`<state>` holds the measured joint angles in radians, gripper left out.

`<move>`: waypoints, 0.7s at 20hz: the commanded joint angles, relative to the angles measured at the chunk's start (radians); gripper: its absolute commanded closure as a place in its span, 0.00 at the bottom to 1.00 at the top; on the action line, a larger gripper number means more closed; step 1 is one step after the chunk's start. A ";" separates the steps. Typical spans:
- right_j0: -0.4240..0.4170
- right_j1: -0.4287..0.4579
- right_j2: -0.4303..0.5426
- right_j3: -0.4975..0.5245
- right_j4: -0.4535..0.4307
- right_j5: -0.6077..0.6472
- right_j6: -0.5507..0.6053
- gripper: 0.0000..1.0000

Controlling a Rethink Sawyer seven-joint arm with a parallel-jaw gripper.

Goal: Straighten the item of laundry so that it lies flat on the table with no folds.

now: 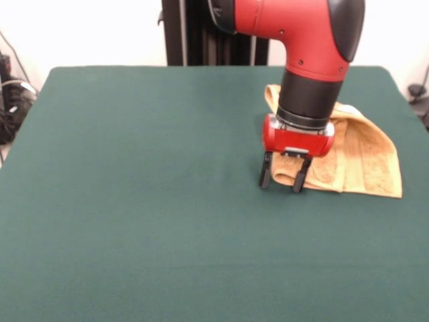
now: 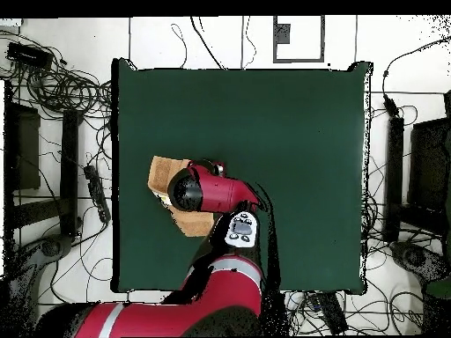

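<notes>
The orange-tan towel [image 1: 365,157] lies folded and bunched at the table's right side in the front view, with a fold ridge running along its top. My gripper [image 1: 283,180] points straight down at the towel's left edge, fingertips at the dark green table [image 1: 134,201]. Its jaws stand apart, and the towel's folded edge lies between them. In the overhead view the arm's head covers the gripper and most of the towel [image 2: 161,173], and only two corners of the towel show on the table [image 2: 299,132].
The black pedestal [image 1: 201,33] stands behind the table's far edge. Cables [image 1: 10,100] lie off the table's left side, and more cables and dark stands [image 2: 53,88] ring the table on the floor.
</notes>
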<state>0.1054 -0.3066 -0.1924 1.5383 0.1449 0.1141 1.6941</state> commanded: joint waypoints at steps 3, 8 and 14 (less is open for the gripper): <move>0.051 0.067 0.067 0.068 0.004 0.042 0.181 0.00; 0.050 0.067 0.067 0.063 0.003 0.050 0.176 0.00; 0.048 0.065 0.071 0.062 0.006 0.055 0.177 0.00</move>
<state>0.1096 -0.3063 -0.1960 1.5383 0.1449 0.1141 1.6941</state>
